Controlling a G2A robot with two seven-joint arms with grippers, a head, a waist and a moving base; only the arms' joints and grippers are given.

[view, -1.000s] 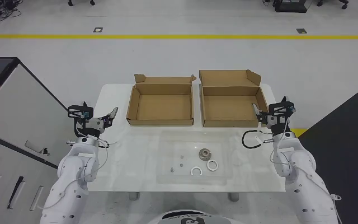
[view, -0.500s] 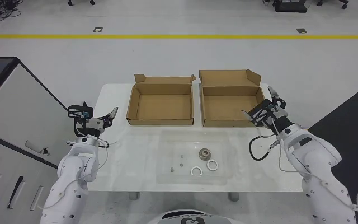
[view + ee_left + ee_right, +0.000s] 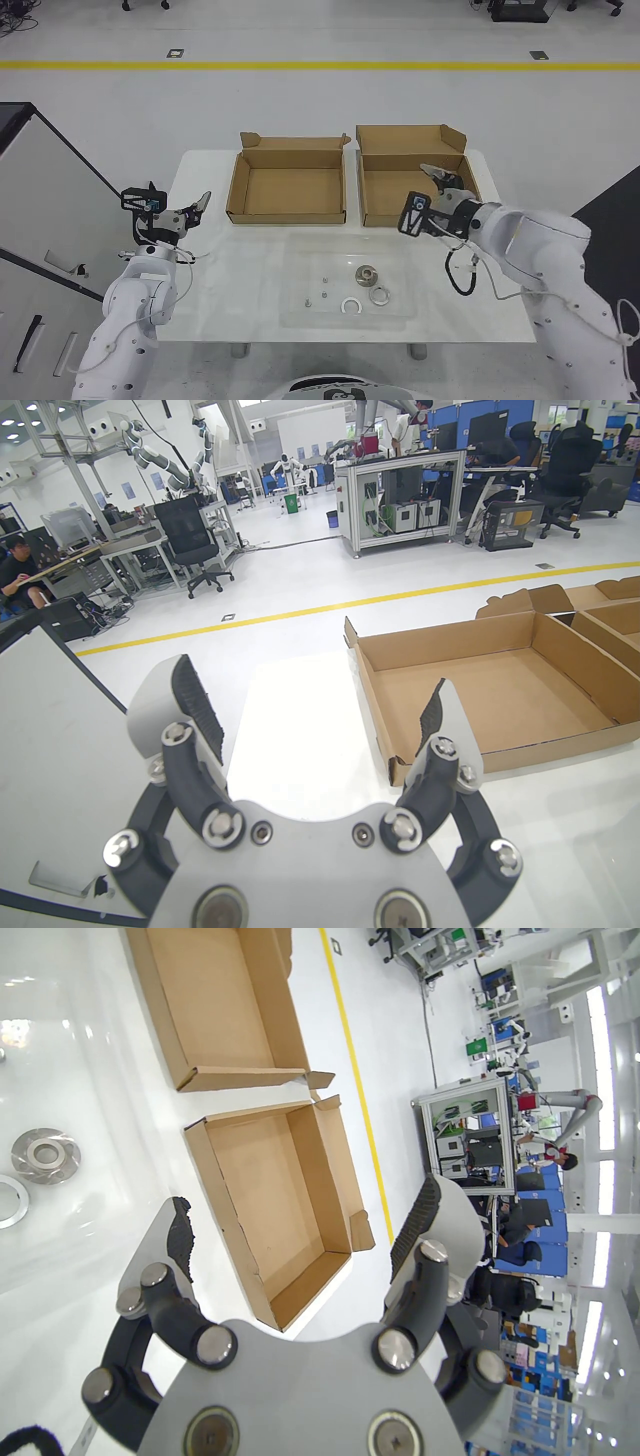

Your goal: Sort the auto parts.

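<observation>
Lying nearest me in the clear tray (image 3: pixel 296 318) on the white surface (image 3: pixel 230 290) are a metal flange (image 3: pixel 367 273), two white rings (image 3: pixel 380 296) and small fasteners (image 3: pixel 325 295). Beyond them, my right end effector (image 3: pixel 445 183) hangs spread wide and empty over the near right corner of the right cardboard box (image 3: pixel 395 190). My left end effector (image 3: pixel 197 206), equally wide and empty, hangs near the surface's left edge beside the left cardboard box (image 3: pixel 285 217).

No text, number or label can be read. The left box (image 3: pixel 288 190) and right box (image 3: pixel 412 187), beyond the left gripper (image 3: pixel 311 672), have plain brown walls. The posters (image 3: pixel 157 480) far behind are too small to read.
</observation>
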